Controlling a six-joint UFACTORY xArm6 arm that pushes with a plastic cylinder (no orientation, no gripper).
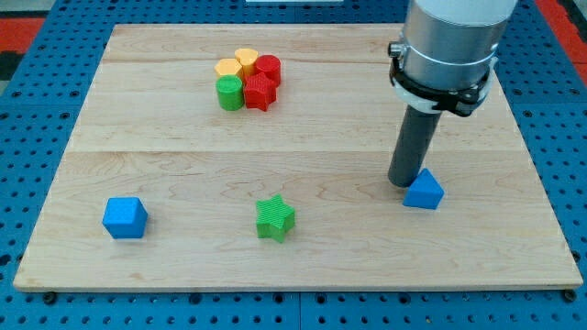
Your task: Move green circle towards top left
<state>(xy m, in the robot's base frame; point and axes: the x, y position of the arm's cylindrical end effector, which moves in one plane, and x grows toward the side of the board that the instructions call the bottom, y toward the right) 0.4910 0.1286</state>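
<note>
A blue cube sits at the board's seven o'clock. The green circle lies at eleven o'clock, touching the red star, below a yellow block. A green star sits at six. My tip, a clawless rod, touches the blue triangular block at four.

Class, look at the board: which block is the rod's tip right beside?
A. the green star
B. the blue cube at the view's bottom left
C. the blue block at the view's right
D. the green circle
C: my tip stands just left of the blue block at the view's right, seemingly touching it, far from the green circle in the cluster near the top.
</note>
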